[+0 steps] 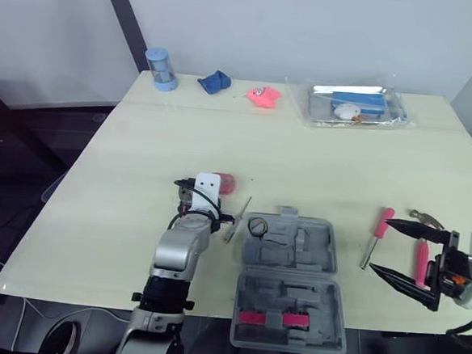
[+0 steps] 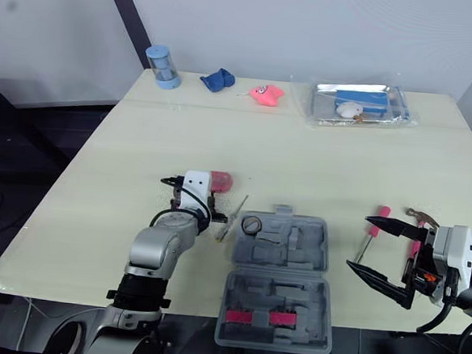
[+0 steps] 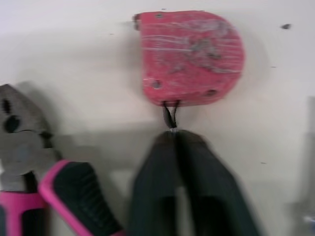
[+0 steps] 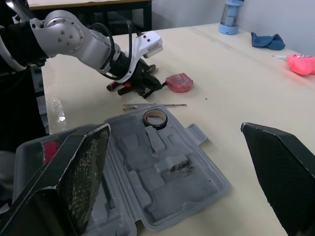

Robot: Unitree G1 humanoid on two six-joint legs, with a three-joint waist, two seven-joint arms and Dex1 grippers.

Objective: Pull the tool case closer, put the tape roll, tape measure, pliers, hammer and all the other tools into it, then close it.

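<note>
The grey tool case (image 1: 312, 249) lies open at the near edge of the table (image 1: 326, 159), right in the middle. Both halves face up. The tape roll (image 1: 258, 225) sits inside it, in the far half, in the corner at 10 o'clock.

At 10 o'clock from the case is the pink tape measure (image 3: 189, 56), flat on the table. The left gripper (image 3: 173, 135) has its two black fingers pressed tight together, and they pinch the little black strap of the tape measure. The pliers (image 3: 22, 142), with pink and black handles, lie just beside this gripper. A thin little screwdriver (image 1: 237, 219) lies between the gripper and the case, close to the case's left edge.

At 3 o'clock from the case is the right gripper (image 1: 379, 248). Its fingers are spread wide apart and hold nothing. A screwdriver with a pink handle (image 1: 377, 235) lies on the table near its fingertips. The hammer (image 1: 420, 263), also with a pink handle, lies partly behind the gripper.

Far away at 12 o'clock, along the back edge of the table, are a blue cup (image 1: 160, 68), a blue cloth (image 1: 215, 81), a pink toy (image 1: 263, 96) and a clear tray (image 1: 316, 101).
</note>
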